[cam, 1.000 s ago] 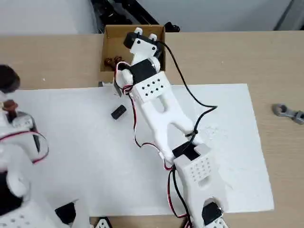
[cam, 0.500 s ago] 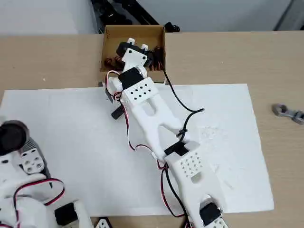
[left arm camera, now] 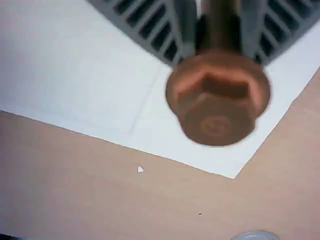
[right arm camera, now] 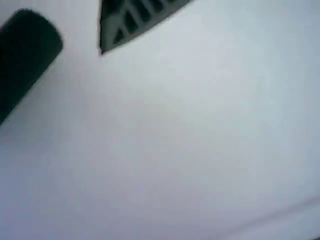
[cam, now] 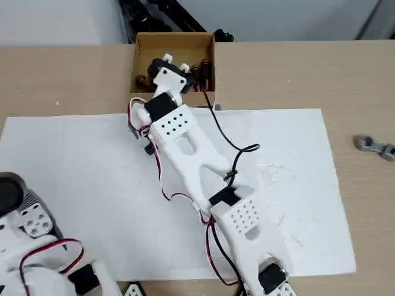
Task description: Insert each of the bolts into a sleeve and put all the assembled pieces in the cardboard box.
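Since a second ago the right arm [cam: 203, 166] has shifted a little left and nearer over the white sheet [cam: 92, 179], its end still overlapping the cardboard box in the high view. The black sleeve [right arm camera: 25, 55], in full view on the sheet earlier, is now mostly tucked under that arm in the high view. From the wrist view it lies just beside the right gripper [cam: 136, 125], and we cannot tell whether that gripper is open or closed. The left arm [cam: 31, 259] has drawn back from the sheet's left edge to the near left corner. The left gripper [left arm camera: 217, 30] is clamped on the shank of a copper bolt [left arm camera: 217, 97], whose hexagonal head faces the camera. Beneath it a corner of the sheet meets the bare wooden table [left arm camera: 75, 190]. The box stands at the table's far edge, just beyond the sheet, with copper-coloured pieces [cam: 141, 80] inside. Between the two arms the sheet spreads wide, and it also runs on to the right of the right arm. A metal tool [cam: 373, 145] lies on the table well off the sheet's right edge.
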